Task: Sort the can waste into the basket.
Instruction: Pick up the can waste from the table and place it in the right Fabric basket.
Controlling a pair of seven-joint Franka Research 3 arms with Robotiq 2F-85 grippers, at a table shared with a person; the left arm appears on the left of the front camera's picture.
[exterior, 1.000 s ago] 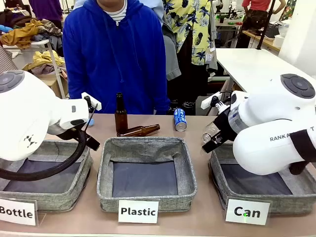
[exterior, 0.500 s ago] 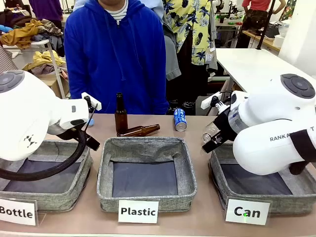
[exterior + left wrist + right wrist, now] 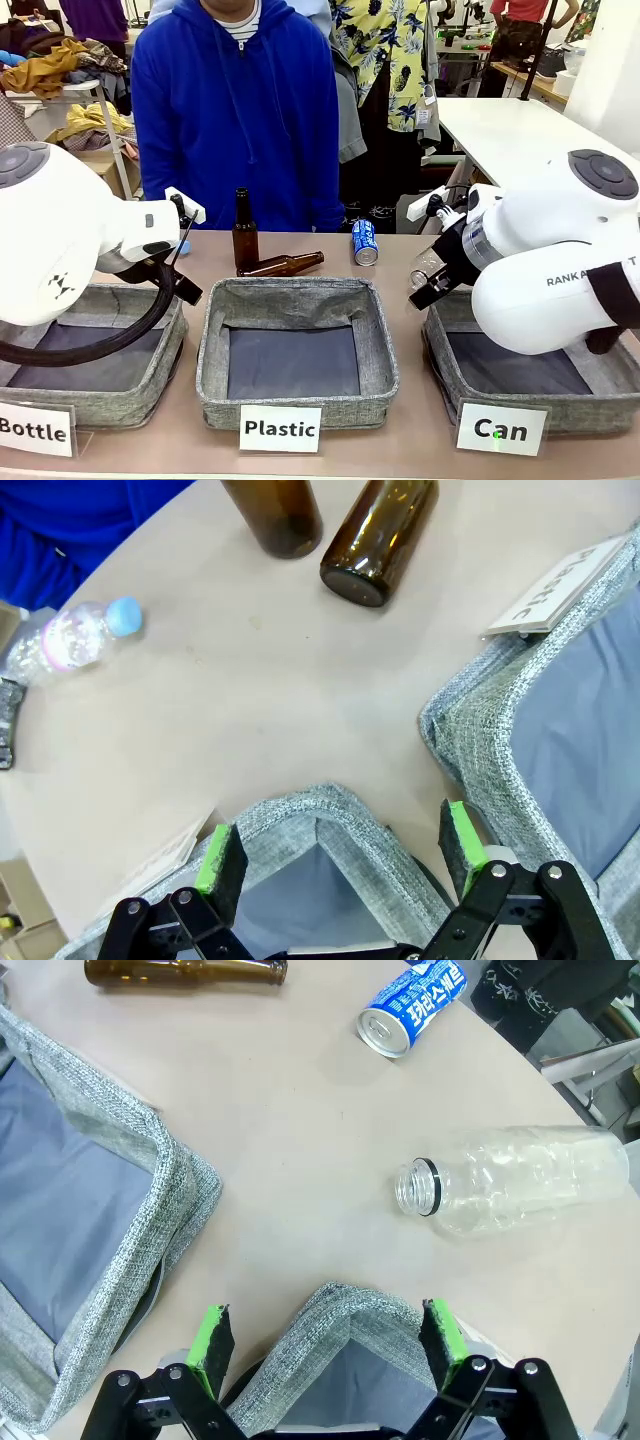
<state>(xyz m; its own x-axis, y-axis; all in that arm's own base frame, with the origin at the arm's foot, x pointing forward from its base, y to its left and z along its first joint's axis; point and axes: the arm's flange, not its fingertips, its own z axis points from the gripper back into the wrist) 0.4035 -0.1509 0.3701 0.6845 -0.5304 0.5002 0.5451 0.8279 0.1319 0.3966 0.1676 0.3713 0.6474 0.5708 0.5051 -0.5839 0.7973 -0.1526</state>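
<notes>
A blue can [image 3: 365, 242] with white lettering lies on its side at the far side of the table, just in front of the person; it is the blue can [image 3: 412, 1005] at the top of the right wrist view. The grey basket [image 3: 590, 412] behind the "Can" card [image 3: 500, 430] sits at the front right under my right arm. My right gripper [image 3: 326, 1340] hangs open and empty over that basket's far corner [image 3: 345, 1312], well short of the can. My left gripper [image 3: 340, 852] is open and empty above the corner of the "Bottle" basket [image 3: 322, 810].
The "Plastic" basket [image 3: 297, 400] stands in the middle. One brown bottle [image 3: 245, 232] stands upright and another [image 3: 283, 264] lies beside it. A clear uncapped bottle [image 3: 510, 1180] lies near the can. A blue-capped plastic bottle [image 3: 70, 635] lies far left beside a dark, cut-off object [image 3: 6, 735].
The person's body has shifted slightly. Both arms and everything on the table stay where they were.
</notes>
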